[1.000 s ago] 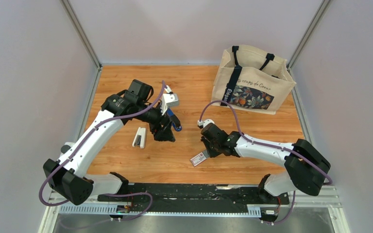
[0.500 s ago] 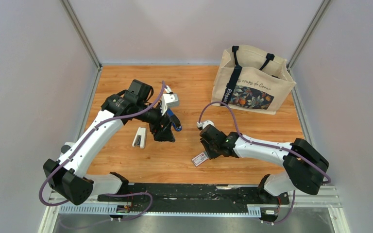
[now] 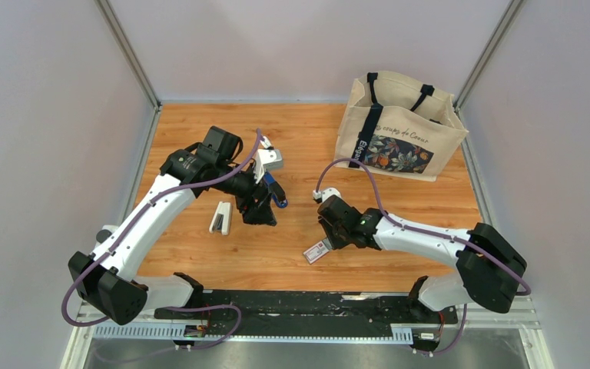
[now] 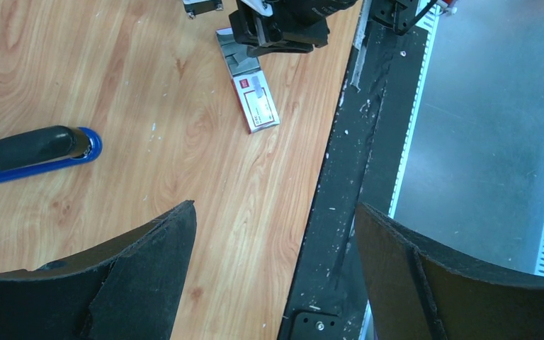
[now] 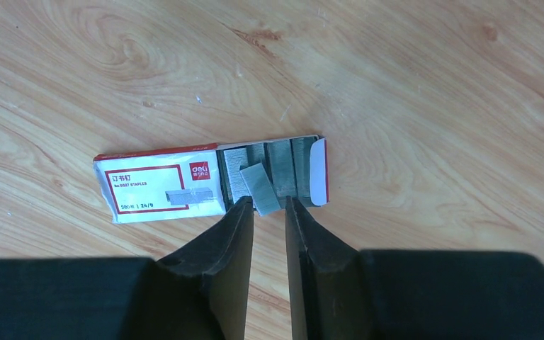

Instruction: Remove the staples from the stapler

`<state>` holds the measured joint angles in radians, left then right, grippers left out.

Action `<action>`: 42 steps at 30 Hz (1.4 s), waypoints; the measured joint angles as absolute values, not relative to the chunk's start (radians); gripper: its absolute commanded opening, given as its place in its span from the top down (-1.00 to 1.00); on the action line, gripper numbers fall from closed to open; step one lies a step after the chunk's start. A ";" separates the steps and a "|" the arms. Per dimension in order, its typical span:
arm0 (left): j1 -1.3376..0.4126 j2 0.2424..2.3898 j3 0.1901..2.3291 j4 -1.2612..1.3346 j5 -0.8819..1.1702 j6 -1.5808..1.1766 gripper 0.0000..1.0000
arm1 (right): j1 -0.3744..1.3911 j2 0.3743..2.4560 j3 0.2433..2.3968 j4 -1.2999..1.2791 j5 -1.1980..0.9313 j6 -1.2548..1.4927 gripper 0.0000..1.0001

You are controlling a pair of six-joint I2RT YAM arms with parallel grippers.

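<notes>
light: bright, even | shadows: soft | focus: near claw fingers blurred

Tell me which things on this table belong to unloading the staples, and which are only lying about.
For the job:
- blue stapler
- loose staple strip
- open staple box

Lying about:
- white stapler
- canvas tote bag

The stapler (image 4: 35,150) runs off the left wrist view's left edge.
</notes>
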<state>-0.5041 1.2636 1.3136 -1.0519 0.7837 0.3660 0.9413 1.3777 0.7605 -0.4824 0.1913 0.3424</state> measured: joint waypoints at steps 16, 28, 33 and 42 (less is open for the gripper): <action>-0.504 1.253 1.314 -1.059 0.784 0.373 -0.80 | 0.941 1.414 0.761 -0.481 0.192 0.342 0.57; -0.504 1.253 1.314 -1.060 0.784 0.377 -0.80 | 0.942 1.434 0.768 -0.481 0.211 0.339 0.60; -0.504 1.253 1.314 -1.060 0.784 0.377 -0.80 | 0.942 1.434 0.768 -0.481 0.220 0.339 0.62; -0.504 1.253 1.314 -1.061 0.784 0.378 -0.81 | 0.942 1.434 0.780 -0.481 0.250 0.343 0.69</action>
